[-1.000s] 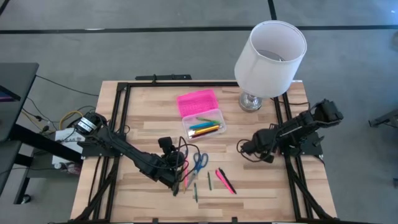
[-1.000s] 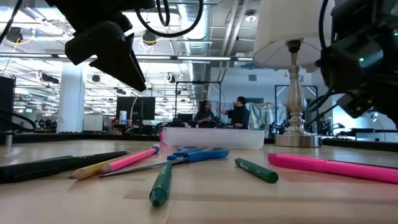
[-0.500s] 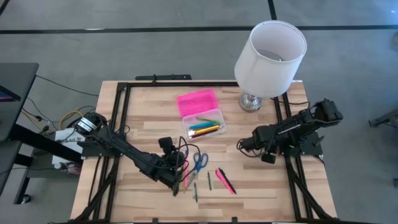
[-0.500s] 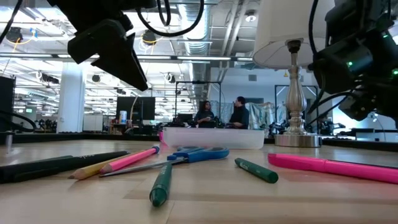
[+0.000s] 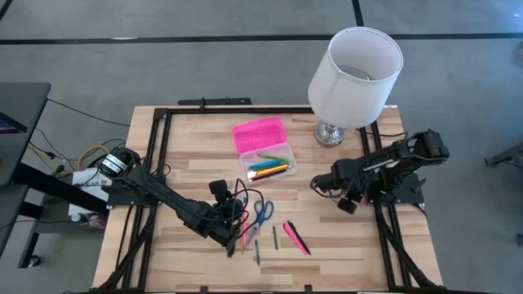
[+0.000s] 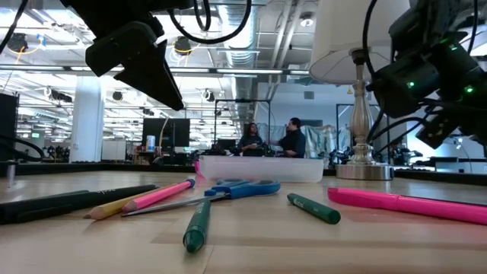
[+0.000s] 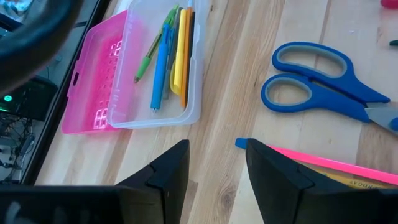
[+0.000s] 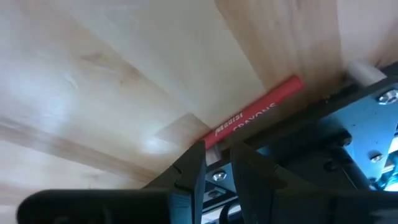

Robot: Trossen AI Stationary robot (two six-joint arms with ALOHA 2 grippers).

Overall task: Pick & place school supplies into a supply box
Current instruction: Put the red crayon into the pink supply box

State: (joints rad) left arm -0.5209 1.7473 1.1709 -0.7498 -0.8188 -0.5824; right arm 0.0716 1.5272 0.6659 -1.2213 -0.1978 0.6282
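Right end effector (image 8: 214,163) clamped on a red crayon (image 8: 255,119), above the table (image 5: 196,147). Left end effector (image 7: 214,165) open; pink pencil (image 7: 323,165) just ahead, supply box (image 7: 155,68) beyond.

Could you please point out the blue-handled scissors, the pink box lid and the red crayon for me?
blue-handled scissors (image 7: 311,78): left wrist view, on the handle loops.
pink box lid (image 7: 99,78): left wrist view, on the textured middle of the lid.
red crayon (image 8: 252,119): right wrist view, on its printed wrapper.
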